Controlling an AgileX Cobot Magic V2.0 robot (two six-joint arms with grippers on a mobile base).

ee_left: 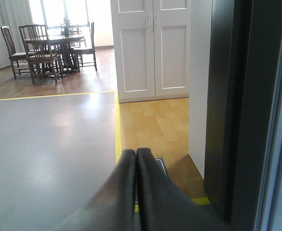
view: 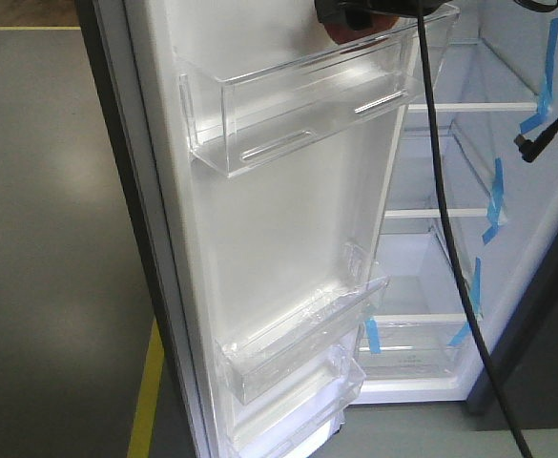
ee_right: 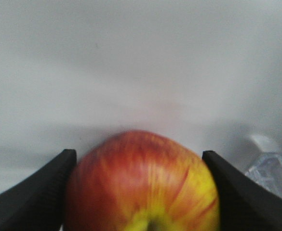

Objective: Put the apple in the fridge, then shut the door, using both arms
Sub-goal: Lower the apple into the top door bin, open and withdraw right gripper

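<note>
- Your right arm's black gripper [ee_right: 138, 159] has the red apple with the yellow patch [ee_right: 145, 187] pinched between its two fingers. Both press on the apple's flanks, and the stem end faces back toward the wrist.
- Your left arm's black gripper [ee_left: 136, 187] carries nothing and its fingers are pressed together. A dark grey panel edge [ee_left: 232, 110] stands just to its right, which I judge to be the outer side of the door.
- Straight ahead of the apple is a plain white surface, likely the tall door's white inner face [view: 288, 219]. The front view puts the gripper and apple at the top edge, just above the uppermost clear plastic door bin [view: 307, 105].
- The dark grey fridge's white-lined compartment [view: 536, 258] lies to the right of the apple in the front view and deeper in. Its white shelves [view: 450, 212] are beyond the door's edge, but the right arm only has to lower the apple into the uppermost door bin.
- A black cable [view: 441, 191] hangs across that opening, so watch it.
- For closing, the left arm is the nearer one to the door's outer side.
</note>
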